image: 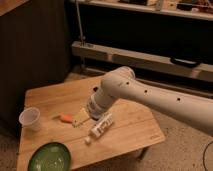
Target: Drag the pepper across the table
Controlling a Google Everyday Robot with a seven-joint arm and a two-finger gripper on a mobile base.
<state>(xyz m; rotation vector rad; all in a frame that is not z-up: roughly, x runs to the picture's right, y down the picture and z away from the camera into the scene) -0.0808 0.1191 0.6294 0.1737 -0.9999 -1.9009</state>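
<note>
The pepper (65,118) is a small orange-red tapered piece lying on the light wooden table (130,131), left of centre. My white arm reaches in from the right and bends down over the table. My gripper (90,113) is at its lower end, just right of the pepper, above the table. The arm's wrist hides the fingers.
A yellow sponge (81,117) lies right beside the pepper. A white tube-like bottle (101,126) lies tilted under the arm. A white cup (30,118) stands at the left edge. A green bowl (49,157) sits at the front left corner.
</note>
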